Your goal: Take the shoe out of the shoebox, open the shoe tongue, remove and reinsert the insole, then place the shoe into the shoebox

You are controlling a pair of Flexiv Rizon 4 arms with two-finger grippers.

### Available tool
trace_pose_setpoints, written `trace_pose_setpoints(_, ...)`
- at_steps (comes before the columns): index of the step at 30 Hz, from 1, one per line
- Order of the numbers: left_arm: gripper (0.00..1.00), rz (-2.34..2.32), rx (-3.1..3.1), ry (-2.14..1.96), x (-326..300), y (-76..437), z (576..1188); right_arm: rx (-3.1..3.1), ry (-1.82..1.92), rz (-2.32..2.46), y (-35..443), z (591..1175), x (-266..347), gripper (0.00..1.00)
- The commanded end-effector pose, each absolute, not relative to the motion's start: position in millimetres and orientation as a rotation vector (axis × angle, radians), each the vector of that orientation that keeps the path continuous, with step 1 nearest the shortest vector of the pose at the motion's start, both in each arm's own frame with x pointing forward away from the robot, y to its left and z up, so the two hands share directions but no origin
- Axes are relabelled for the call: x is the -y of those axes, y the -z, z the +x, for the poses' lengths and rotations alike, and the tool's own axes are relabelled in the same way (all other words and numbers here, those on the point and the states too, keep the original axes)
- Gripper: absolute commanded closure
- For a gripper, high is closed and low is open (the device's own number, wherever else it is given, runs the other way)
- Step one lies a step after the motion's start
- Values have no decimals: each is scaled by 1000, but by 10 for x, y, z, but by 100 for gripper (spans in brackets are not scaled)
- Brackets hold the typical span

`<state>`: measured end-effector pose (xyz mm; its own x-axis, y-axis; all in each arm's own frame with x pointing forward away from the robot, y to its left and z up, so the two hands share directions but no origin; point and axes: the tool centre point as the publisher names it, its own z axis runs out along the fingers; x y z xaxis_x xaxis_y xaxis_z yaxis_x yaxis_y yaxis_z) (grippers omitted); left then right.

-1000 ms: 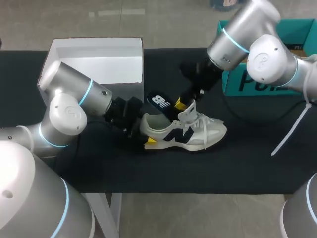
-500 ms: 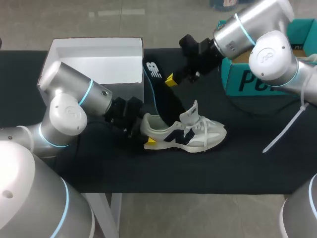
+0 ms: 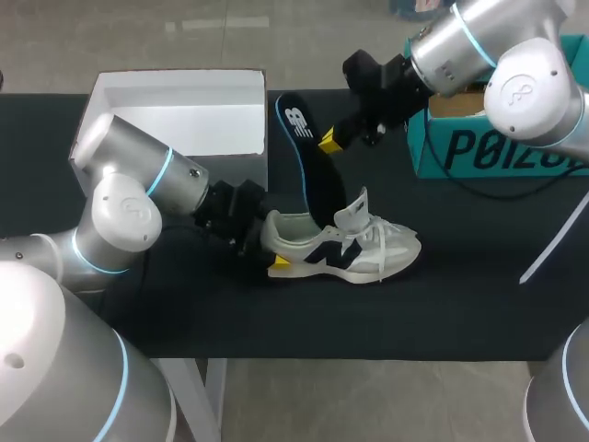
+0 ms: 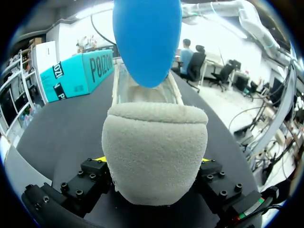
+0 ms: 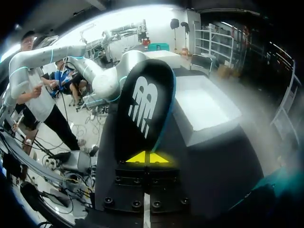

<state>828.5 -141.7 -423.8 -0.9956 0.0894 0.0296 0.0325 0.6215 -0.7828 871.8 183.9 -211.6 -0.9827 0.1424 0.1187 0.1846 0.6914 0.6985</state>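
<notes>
A black table (image 3: pixel 460 304) carries everything; nearest, the left gripper (image 3: pixel 272 245) is clamped on the heel of the shoe (image 3: pixel 363 250), which stands on its sole mid-table, probably to pin it against the pull from above; beyond, the insole (image 3: pixel 311 170) rises steeply from the shoe's opening, behind the raised tongue (image 3: pixel 350 210); the right gripper (image 3: pixel 329 140) pinches its upper end, fingers nearly together, seemingly to draw it free; farthest, the white shoebox (image 3: pixel 184 85) sits open, well apart from a teal box (image 3: pixel 488 147).
</notes>
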Motion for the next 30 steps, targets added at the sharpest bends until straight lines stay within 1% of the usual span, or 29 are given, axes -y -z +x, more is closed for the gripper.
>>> trace_pose_setpoints(1, 100, -105, 2770, -1333, 1424, 4256, 8286, 2835, 1215, -288, 2013, 8784, -1846, 100)
trace_pose_setpoints(7, 100, -105, 2770, -1333, 1424, 4256, 8286, 2726, 1404, -387, 1406, 8847, -1686, 100)
trace_pose_setpoints(12, 100, -105, 2770, -1333, 1424, 4256, 8286, 2620, 1462, -470, 1092, 8619, -1538, 100)
trace_pose_setpoints(16, 100, -105, 2770, -1333, 1424, 4256, 8286, 2572, 1473, -553, 1020, 8377, -1454, 100)
trace_pose_setpoints(18, 100, -105, 2770, -1333, 1424, 4256, 8286, 2664, 1413, -574, 984, 8252, -1445, 100)
trace_pose_setpoints(19, 100, -105, 2770, -1333, 1424, 4256, 8286, 2747, 1398, -497, 944, 8185, -1456, 100)
trace_pose_setpoints(30, 100, -105, 2770, -1333, 1424, 4256, 8286, 2747, 1398, -497, 944, 8185, -1456, 100)
